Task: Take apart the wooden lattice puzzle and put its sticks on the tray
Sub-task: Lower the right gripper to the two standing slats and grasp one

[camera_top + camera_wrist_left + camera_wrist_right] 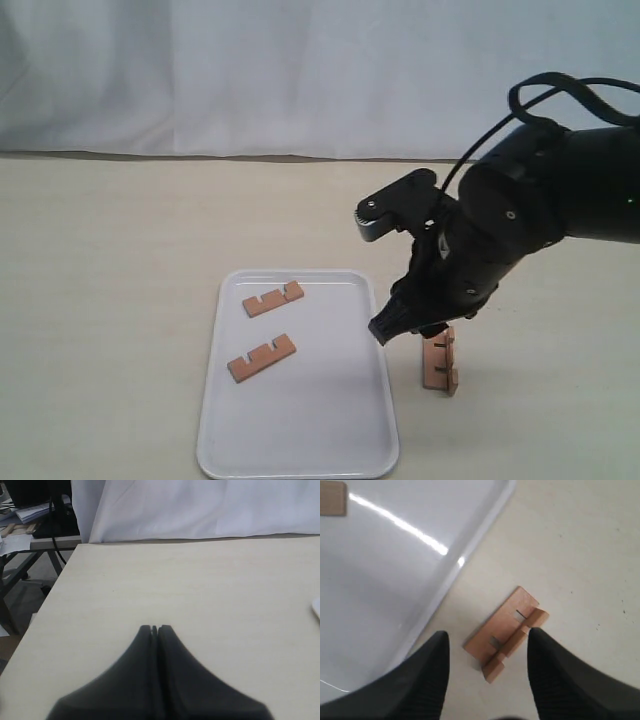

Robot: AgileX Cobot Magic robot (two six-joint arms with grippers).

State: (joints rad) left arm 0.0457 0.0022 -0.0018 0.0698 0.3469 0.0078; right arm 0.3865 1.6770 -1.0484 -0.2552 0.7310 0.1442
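Resting on glossy white tray (320, 420) | two flat notched wooden sticks (261, 358)

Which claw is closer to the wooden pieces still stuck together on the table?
The right claw. It hangs open just above the joined pieces, beside the tray. The left claw is shut over bare table, and its camera shows no pieces.

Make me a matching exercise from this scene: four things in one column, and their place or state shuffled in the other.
Things:
1. left gripper
2. right gripper
3. joined sticks
4. two loose sticks

Place or state:
A. on the table, beside the tray
B. shut
C. lying on the tray
D. open

Pairs: 1-B, 2-D, 3-A, 4-C
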